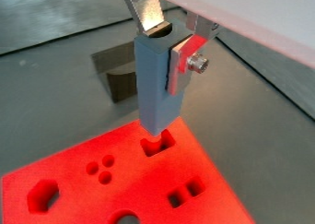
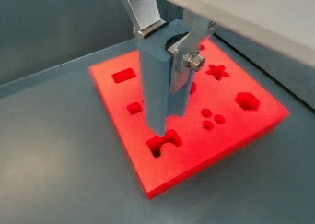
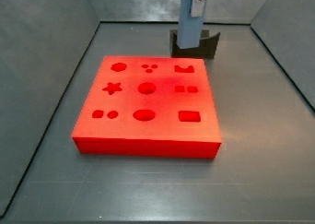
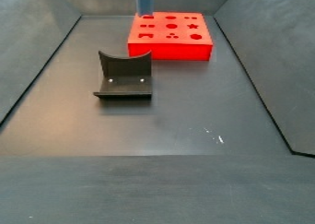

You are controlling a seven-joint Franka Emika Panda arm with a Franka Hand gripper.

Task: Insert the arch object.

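Note:
My gripper (image 1: 170,41) is shut on the arch object (image 1: 157,85), a tall blue-grey block with a rounded notch in its upper end, which sits between the fingers. The block hangs upright, and its lower end is just above the arch-shaped hole (image 1: 154,145) of the red board (image 1: 74,172). Both wrist views show this: gripper (image 2: 169,43), block (image 2: 160,89), hole (image 2: 163,147), board (image 2: 252,131). In a side view the block (image 3: 190,29) stands over the board's far edge (image 3: 123,135). In a side view the block (image 4: 143,1) is above the board (image 4: 172,51).
The dark fixture (image 4: 123,76) stands on the grey floor, apart from the board; it also shows behind the block (image 1: 120,76) and beside it (image 3: 211,45). The board has several other shape holes. Grey walls enclose the floor.

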